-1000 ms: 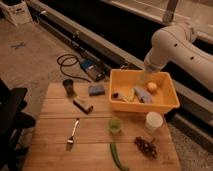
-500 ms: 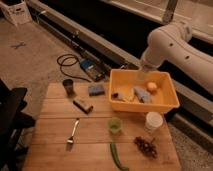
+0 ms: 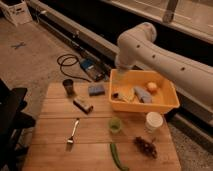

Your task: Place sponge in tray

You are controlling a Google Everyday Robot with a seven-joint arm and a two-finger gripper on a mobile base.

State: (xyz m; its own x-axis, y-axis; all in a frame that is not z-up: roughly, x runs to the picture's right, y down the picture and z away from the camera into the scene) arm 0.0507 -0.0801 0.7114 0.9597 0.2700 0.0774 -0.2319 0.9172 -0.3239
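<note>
Camera view, findings: gripper (image 3: 121, 69) hangs over the far left corner of the tray (image 3: 145, 107); whether it is spread or closed, you cannot tell. Note the sponge (image 3: 96, 90) lies flat on the bench (image 3: 95, 135), just left of the tray, outside it, right of the dark cup (image 3: 68, 86).

One hand (image 3: 120, 68) above one tray (image 3: 146, 107), one sponge (image 3: 96, 89), one fork (image 3: 73, 134), one dark cup (image 3: 68, 86).
</note>
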